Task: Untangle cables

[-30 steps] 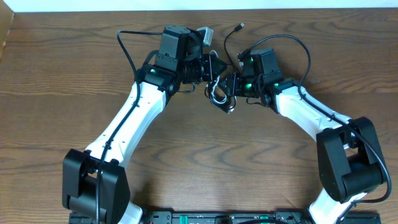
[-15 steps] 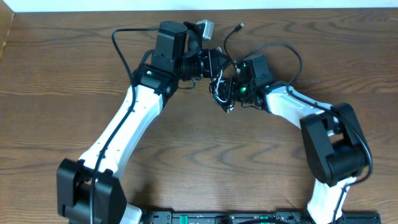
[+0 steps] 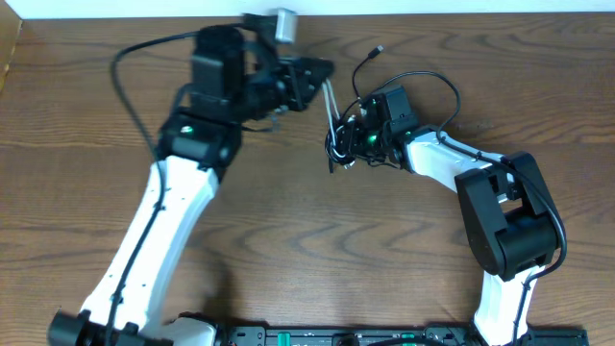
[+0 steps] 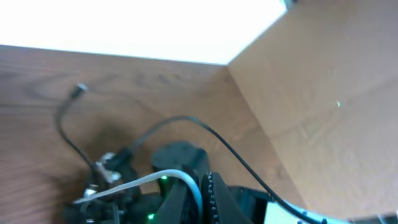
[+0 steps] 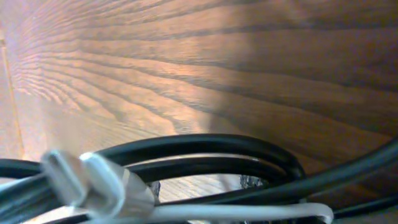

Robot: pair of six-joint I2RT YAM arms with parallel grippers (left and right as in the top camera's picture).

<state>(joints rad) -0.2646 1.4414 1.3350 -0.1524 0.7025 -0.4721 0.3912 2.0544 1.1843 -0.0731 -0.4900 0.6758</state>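
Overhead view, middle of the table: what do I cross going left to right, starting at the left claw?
left claw → white cable → right claw → right arm base

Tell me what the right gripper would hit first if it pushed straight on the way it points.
The table top: the tangled cables are already between the right gripper's fingers, and the table lies directly ahead, seemingly almost touching, though depth is unclear.
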